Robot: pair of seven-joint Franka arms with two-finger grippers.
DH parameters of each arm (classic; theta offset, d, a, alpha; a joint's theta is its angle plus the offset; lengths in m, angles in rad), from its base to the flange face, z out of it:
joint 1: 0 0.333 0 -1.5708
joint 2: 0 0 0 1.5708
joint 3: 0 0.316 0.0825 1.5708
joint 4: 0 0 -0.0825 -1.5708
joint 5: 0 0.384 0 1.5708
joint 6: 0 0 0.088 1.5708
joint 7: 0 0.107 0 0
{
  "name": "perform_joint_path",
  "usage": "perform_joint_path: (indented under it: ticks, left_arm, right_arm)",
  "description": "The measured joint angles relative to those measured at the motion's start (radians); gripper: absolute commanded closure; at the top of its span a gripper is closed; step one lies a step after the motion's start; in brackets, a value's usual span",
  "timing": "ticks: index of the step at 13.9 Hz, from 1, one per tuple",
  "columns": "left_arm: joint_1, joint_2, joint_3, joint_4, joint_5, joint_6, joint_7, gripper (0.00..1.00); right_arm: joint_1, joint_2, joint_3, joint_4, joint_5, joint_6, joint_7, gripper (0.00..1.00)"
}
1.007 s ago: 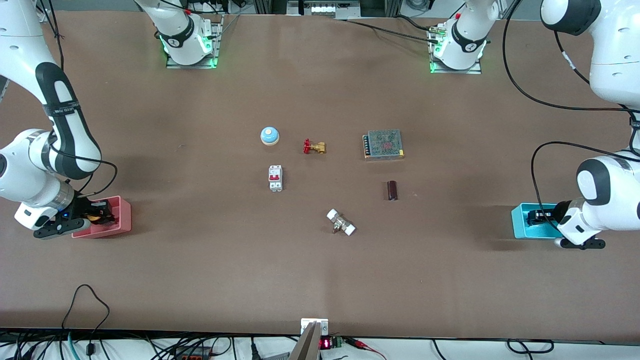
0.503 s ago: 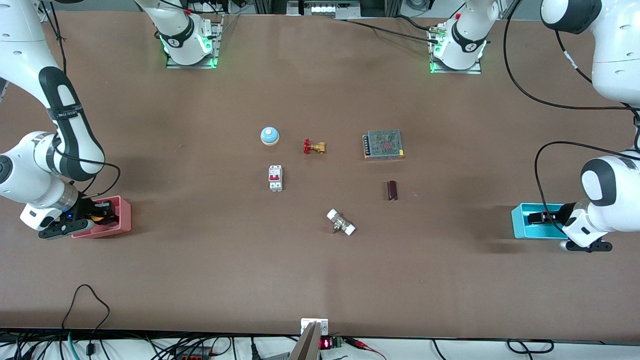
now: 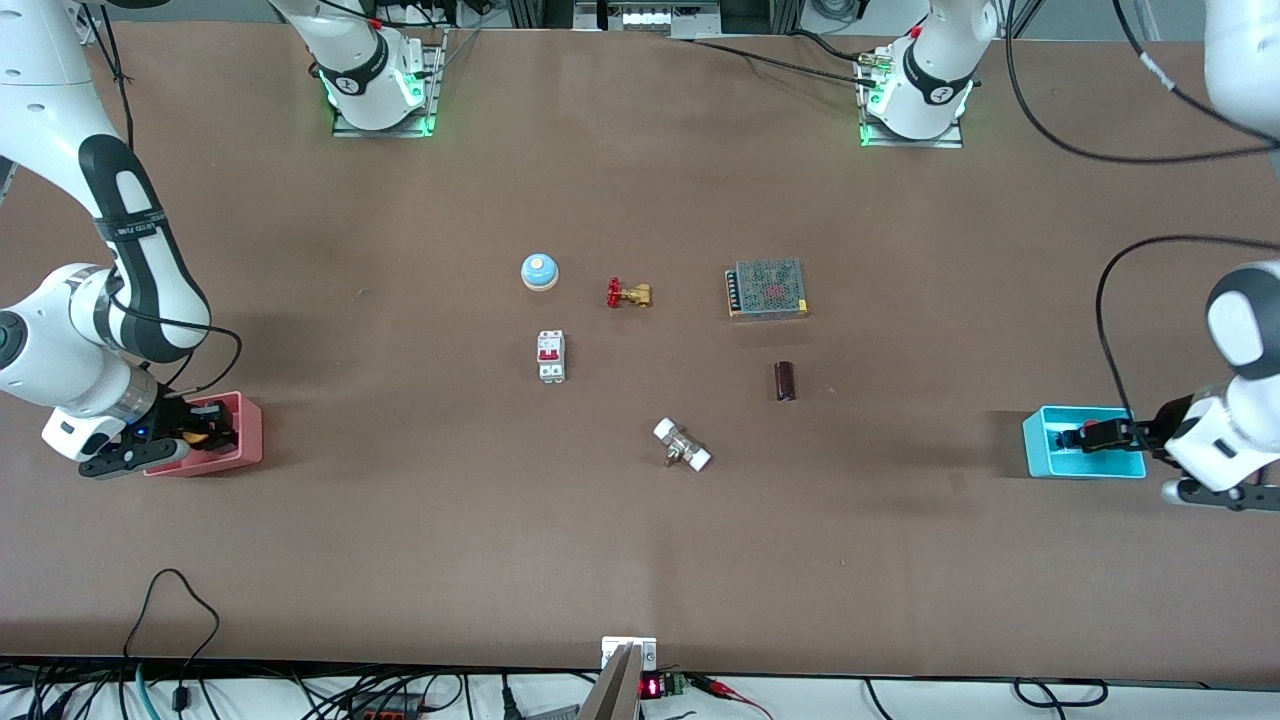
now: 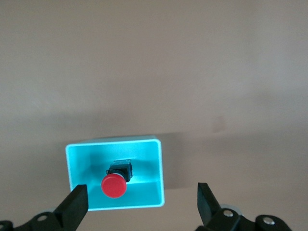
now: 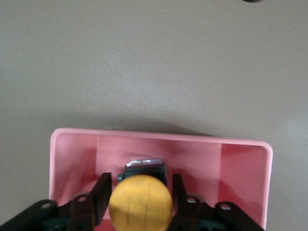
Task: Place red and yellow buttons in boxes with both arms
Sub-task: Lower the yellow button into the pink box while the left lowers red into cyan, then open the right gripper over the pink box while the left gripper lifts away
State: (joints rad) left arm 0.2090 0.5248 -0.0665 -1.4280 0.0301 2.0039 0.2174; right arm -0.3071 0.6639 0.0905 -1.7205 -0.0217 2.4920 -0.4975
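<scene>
While both arms sit at their boxes, your buttons are each inside one
From the front, the right gripper (image 3: 205, 435) is in the pink box (image 3: 245, 440), the left gripper (image 3: 1110, 436) over the cyan box (image 3: 1035, 445); your left wrist shows jaws wide, the red button (image 4: 114, 185) lying free inside; your right wrist shows fingers (image 5: 98, 195) narrowly flanking the yellow button (image 5: 140, 203), contact unclear

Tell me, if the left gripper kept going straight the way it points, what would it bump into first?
Probably the edge of the cyan box: the open left gripper points down beside the red button, though depth is hard to judge.
</scene>
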Motion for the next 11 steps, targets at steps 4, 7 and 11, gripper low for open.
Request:
perform_joint_path:
  ticks: [4,7,11]
  left_arm:
    - [-0.061,-0.133,0.002,-0.008,-0.001,-0.116,-0.121,0.00]
    - [-0.103,-0.195,0.004,-0.019,-0.035,-0.167,-0.210,0.00]
    - [-0.125,-0.270,0.054,-0.069,-0.154,-0.233,-0.216,0.00]
  right_arm:
    - [0.000,0.000,0.000,0.003,0.000,0.002,0.000,0.31]
    - [0.000,-0.006,0.000,0.017,0.000,-0.008,0.000,0.31]
    - [0.000,-0.050,0.006,0.031,0.024,-0.095,0.000,0.31]
